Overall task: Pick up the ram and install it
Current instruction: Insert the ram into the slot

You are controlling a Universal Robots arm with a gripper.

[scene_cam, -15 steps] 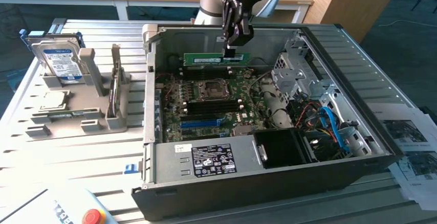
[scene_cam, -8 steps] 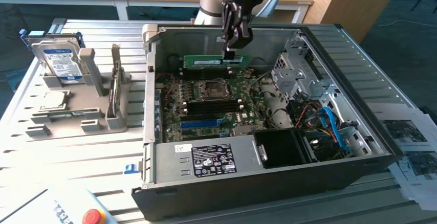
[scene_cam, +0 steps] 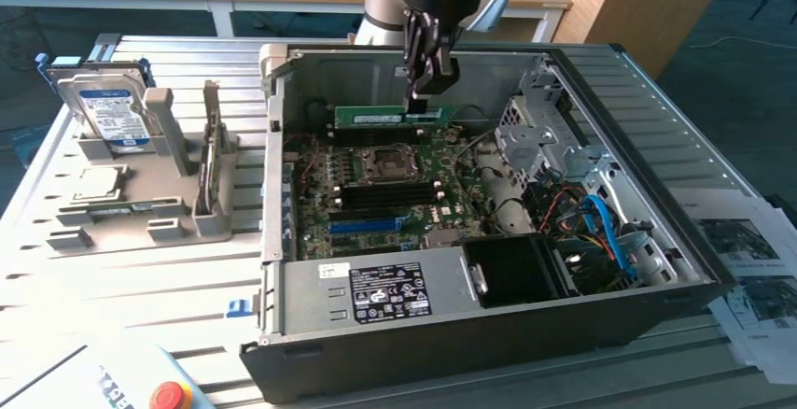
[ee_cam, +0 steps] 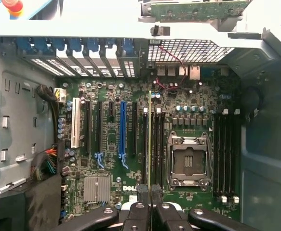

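The dark metal hand (scene_cam: 425, 101) is clamped narrow on one end of the ram (scene_cam: 386, 116) — a long, thin green circuit-board stick with a white label. It holds the stick on edge and level inside the open black desktop computer case (scene_cam: 498, 334), which sits on the slatted metal surface (scene_cam: 149, 278). The stick hangs over the far part of the large green motherboard (scene_cam: 373, 185). In the wrist view the ram shows edge-on, running out from the fingertips (ee_cam: 143, 193). It lines up among the long black slots (ee_cam: 160, 139) beside the silver processor socket (ee_cam: 188, 161) — whether it touches them cannot be told.
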